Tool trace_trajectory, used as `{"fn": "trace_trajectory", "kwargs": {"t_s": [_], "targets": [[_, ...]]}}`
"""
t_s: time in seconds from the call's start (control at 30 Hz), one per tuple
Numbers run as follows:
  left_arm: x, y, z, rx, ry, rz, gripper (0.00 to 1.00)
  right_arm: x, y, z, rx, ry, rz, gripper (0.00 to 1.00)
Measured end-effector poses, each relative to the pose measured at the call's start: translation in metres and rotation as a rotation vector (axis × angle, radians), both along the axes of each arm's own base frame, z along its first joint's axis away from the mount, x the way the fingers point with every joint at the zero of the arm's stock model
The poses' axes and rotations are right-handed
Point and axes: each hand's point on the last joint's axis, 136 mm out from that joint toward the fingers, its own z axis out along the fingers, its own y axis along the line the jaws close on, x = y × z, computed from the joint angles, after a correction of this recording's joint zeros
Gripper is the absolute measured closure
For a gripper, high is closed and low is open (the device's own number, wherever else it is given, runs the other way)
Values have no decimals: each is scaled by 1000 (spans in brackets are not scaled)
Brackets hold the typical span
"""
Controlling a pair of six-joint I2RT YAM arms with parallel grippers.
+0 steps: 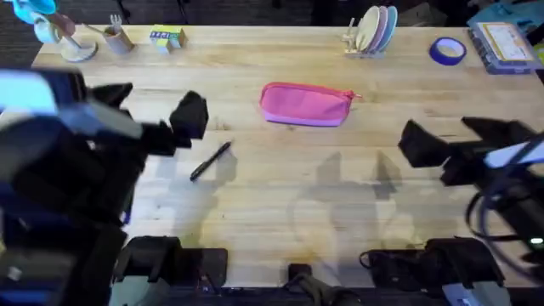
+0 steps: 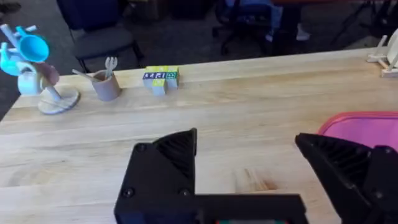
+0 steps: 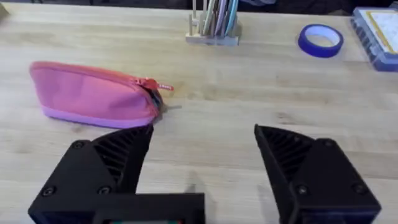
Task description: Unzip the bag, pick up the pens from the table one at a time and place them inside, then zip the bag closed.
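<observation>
- My left claw (image 2: 245, 155) hangs with its ribbed black fingers spread wide, nothing between them; the bag (image 2: 364, 127) lies ahead and to its right.
- My right claw (image 3: 202, 155) is also spread and empty, the bag (image 3: 93, 96) ahead and to its left.
- I see soft pink fabric, an oblong pouch, long axis across the pale plank table (image 1: 280, 195), zipper pull toward my right claw.
- The pen (image 1: 210, 161), a slim black stick, lies diagonally just right of my left claw, apart from the bag.

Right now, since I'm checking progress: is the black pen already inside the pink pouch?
No, the black pen lies on the wooden table, apart from the pink pouch.
</observation>
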Motion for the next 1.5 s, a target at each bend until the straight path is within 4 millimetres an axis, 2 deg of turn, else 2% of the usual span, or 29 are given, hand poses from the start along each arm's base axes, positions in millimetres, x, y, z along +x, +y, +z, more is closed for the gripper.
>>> {"fn": "trace_trajectory", "kwargs": {"t_s": [0.33,0.6,0.7,0.83,0.93,1.03,1.07,1.3,1.5], "targets": [[42,-11,29,-19,243,-64,7,12,0,63,-1,120,0,5],[71,-17,54,-32,328,-95,7,26,0,90,0,229,1,4],[81,-18,53,-32,348,-105,7,32,0,95,-1,247,1,4],[88,-24,32,13,415,-162,7,37,0,91,-1,268,1,4],[91,-29,25,60,432,-217,7,37,0,90,-1,272,1,4],[92,-36,28,137,403,-296,8,37,0,91,-1,270,1,4],[88,-48,28,242,374,-421,8,37,0,91,-1,270,1,4],[76,-80,35,468,232,-727,7,37,0,91,-1,270,1,4],[68,-92,37,614,137,-864,7,37,0,91,-1,270,1,3]]}}
